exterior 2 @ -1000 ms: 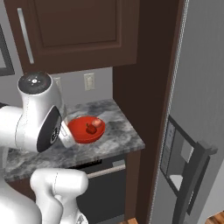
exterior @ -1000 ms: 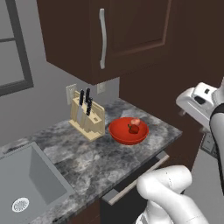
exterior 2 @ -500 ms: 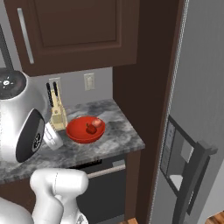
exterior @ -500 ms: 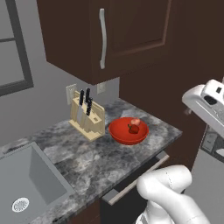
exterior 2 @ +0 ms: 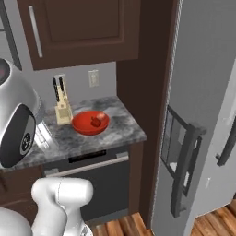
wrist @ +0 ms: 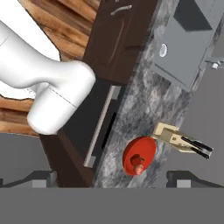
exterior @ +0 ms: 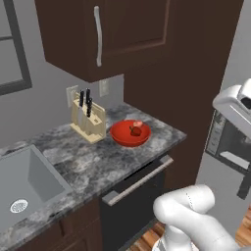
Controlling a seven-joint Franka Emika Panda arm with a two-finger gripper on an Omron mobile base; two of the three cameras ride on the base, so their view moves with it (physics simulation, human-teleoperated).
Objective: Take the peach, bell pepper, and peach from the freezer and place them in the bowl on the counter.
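The claw [wrist: 111, 183] hangs spread wide and empty above the counter [wrist: 141, 103], its view taking in the floor, while the right base view adds the freezer [exterior 2: 203, 92].

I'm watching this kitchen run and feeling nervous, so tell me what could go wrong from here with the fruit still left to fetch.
1. The freezer door looks shut, so the open, empty gripper must pull its dark handle first; a slip there stalls everything.
2. The bowl sits beside the knife block; a wide swing could knock it.
3. The bowl is shallow and the bell pepper already lies in it, so peaches dropped in could roll out onto the counter.
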